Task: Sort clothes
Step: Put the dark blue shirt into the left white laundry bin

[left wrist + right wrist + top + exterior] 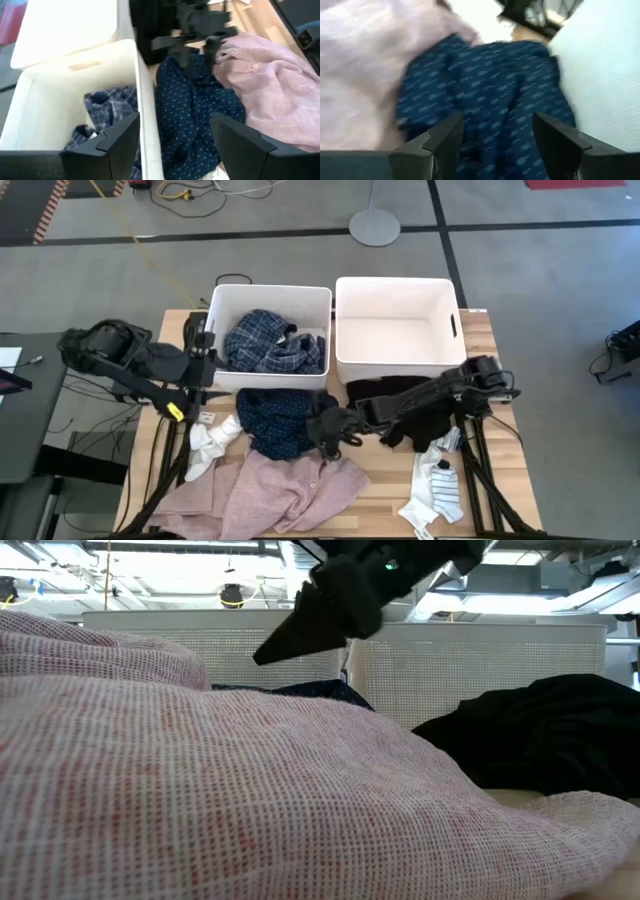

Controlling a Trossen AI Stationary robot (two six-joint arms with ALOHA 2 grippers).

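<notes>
At the upper centre of the high view, two white rectangular plastic bins stand side by side, their facing walls nearly touching, on the light wooden surface [385, 498]. The left white plastic bin [222, 305] contains the crumpled blue-white plaid fabric shirt [270, 343]. The right white plastic bin [348, 320] shows only its white floor.

Below the left bin, the navy dotted fabric top [280, 420] lies bunched against the bin's front wall. Below it, the pink woven fabric shirt [270, 492] spreads toward the lower edge of the frame and overlaps the top's lower border. Small white socks [212, 445] lie at the left of the navy top. The black fabric garment [415, 412] lies just below the right bin. White socks with dark stripes [440, 490] lie near the lower right corner of the surface.

The right gripper [335, 432], on an arm reaching in from the right, sits over the right edge of the navy top; its jaws are spread wide, with the fabric visible between them in the right wrist view. The left gripper [203, 345] waits at the left bin's outer left wall, jaws wide and holding nothing.

Bare wood shows along the left and right edges and in a strip at the lower right.
</notes>
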